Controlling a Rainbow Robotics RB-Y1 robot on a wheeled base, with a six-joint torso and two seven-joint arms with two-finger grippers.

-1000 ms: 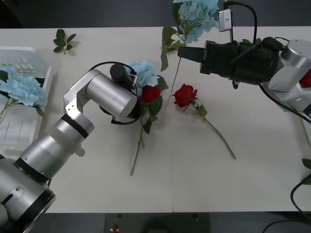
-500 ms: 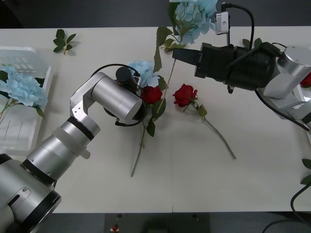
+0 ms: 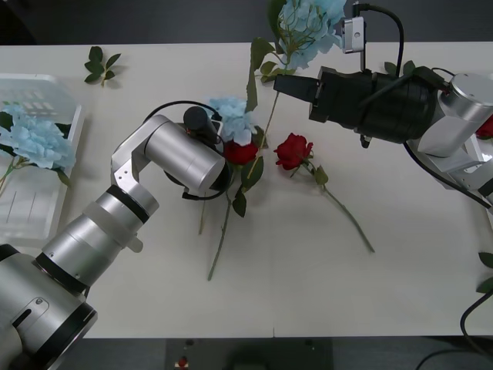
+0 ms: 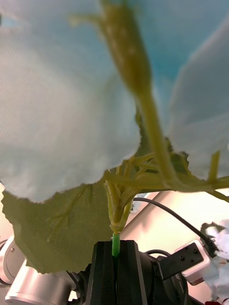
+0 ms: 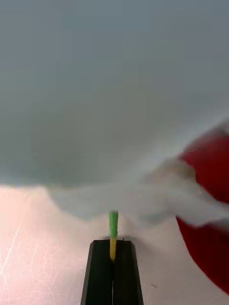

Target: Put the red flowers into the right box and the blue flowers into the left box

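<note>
From the front camera I cannot see the left tool: its own wrist housing covers it, and it hides part of a blue flower (image 3: 233, 117) and a red flower (image 3: 240, 152). The left box (image 3: 54, 91) is cut by the frame edge. A second blue flower (image 3: 308, 23) runs off the top edge. In the left wrist view, petals (image 5: 114, 95) are an unfocused blur.
</note>
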